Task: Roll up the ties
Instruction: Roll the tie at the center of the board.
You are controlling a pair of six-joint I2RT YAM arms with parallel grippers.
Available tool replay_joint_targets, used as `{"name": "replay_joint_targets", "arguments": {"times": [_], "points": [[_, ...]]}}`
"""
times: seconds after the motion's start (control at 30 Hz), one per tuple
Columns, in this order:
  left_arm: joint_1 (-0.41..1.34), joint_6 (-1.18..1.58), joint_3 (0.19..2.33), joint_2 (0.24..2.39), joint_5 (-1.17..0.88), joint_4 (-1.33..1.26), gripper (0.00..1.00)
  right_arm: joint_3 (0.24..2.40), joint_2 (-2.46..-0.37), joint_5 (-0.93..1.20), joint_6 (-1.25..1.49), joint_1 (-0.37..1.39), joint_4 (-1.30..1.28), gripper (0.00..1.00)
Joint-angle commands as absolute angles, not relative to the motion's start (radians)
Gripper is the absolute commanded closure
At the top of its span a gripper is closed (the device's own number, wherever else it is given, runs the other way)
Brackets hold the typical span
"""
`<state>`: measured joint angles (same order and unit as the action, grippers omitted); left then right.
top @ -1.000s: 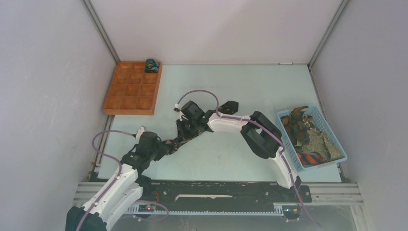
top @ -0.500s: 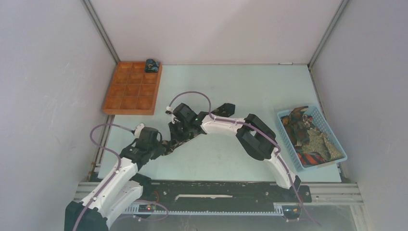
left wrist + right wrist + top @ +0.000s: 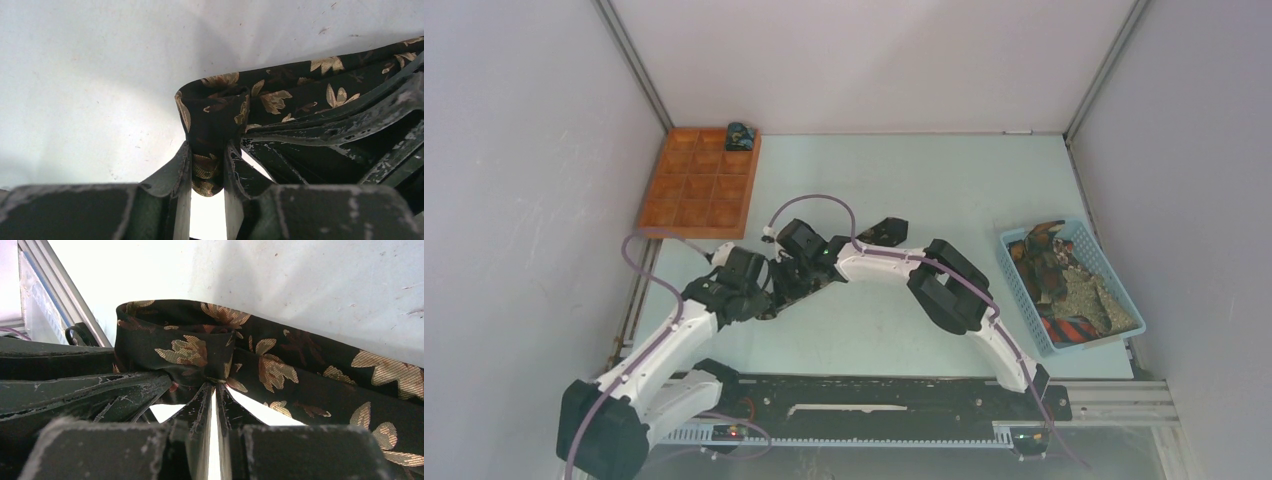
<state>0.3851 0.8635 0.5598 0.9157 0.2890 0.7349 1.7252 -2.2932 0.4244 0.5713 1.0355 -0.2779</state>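
Both arms have swung toward 9 o'clock, bringing left gripper [image 3: 767, 303] beside right gripper [image 3: 790, 288]. Orange compartment tray [image 3: 694, 232], 11 o'clock: one dark rolled bundle [image 3: 741, 135] in its far-right cell. Blue plastic mesh basket [image 3: 1076, 233], 3 o'clock: loose patterned ties [image 3: 1064, 285]. Wrist views alone show both jaws pinched nearly closed on the folded end of the black fabric necktie with tan leaves [image 3: 280, 95], just left of centre.

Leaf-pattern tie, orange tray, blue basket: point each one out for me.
Leaf-pattern tie [image 3: 280, 100]: left wrist view, flat fabric beside the folded end.
Orange tray [image 3: 690, 233]: top external view, its near rim.
Blue basket [image 3: 1092, 343]: top external view, its near wall.
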Motion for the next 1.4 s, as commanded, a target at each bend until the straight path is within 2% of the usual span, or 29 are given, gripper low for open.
{"name": "replay_joint_targets", "arguments": {"times": [0.0, 0.6, 0.9, 1.37], "points": [[0.402, 0.809, 0.642, 0.982, 0.349, 0.765, 1.00, 1.730, -2.280, 0.439, 0.560, 1.028, -0.259, 0.90], [0.459, 0.735, 0.818, 1.230, 0.519, 0.923, 1.00, 1.412, -2.014, 0.391, 0.549, 0.882, -0.183, 0.91], [0.520, 0.758, 0.887, 1.433, 0.635, 0.995, 1.00, 1.290, -1.899, 0.351, 0.555, 0.810, -0.167, 0.92], [0.630, 0.830, 1.015, 1.665, 0.697, 1.068, 1.00, 1.245, -1.835, 0.325, 0.553, 0.791, -0.177, 0.93]]}}
